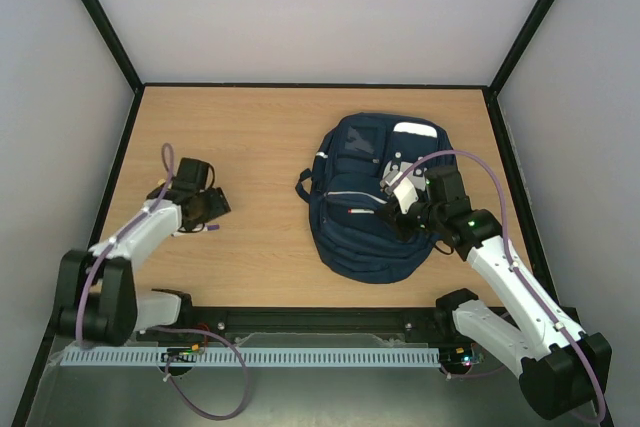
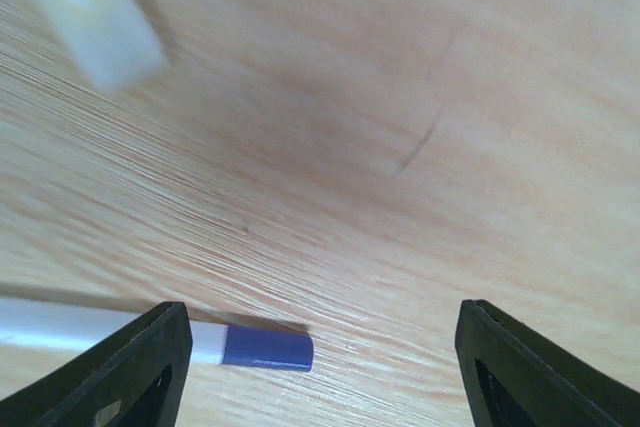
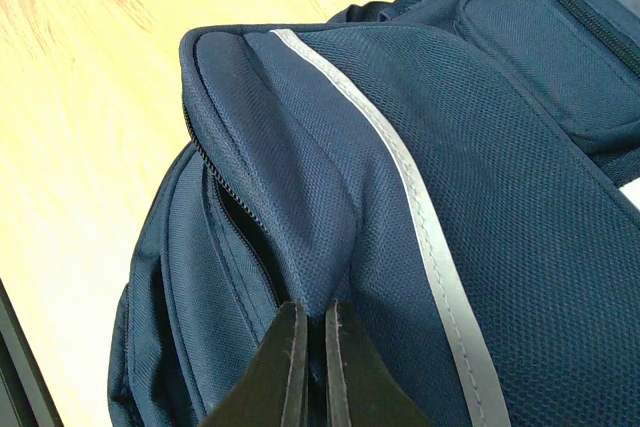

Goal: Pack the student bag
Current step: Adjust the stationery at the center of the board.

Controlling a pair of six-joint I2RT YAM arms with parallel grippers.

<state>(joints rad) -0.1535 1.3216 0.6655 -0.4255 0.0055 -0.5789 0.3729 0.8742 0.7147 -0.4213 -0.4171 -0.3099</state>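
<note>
One student bag (image 1: 375, 197) lies flat on the right half of the table (image 1: 250, 127), front pockets up, just ahead of the right arm. It is soft cloth throughout: it sags and wrinkles, has no stiff edge to push against, and looks light while slack, so a pull on it will likely lift only a fold unless the rest is pinned. The best holds are probably the raised seam beside the zip, the zip tag itself or the dark straps; the smooth reflective stripe looks more slippery. The right gripper (image 3: 312, 322) is closed tight, its two fingers pinching a ridge of the bag's cloth next to a zip line, which seems a fair hold for opening the pocket mouth. The left gripper (image 2: 320, 347) is spread wide and holds nothing; it hangs low over the bare wood on the left, well apart from the bag, with one pen (image 2: 250, 347), white with a blue cap, lying just beside its left finger. One pale block (image 2: 90, 17) sits farther off, too blurred to name. Count: one bag, one pen, one block, two grippers
</note>
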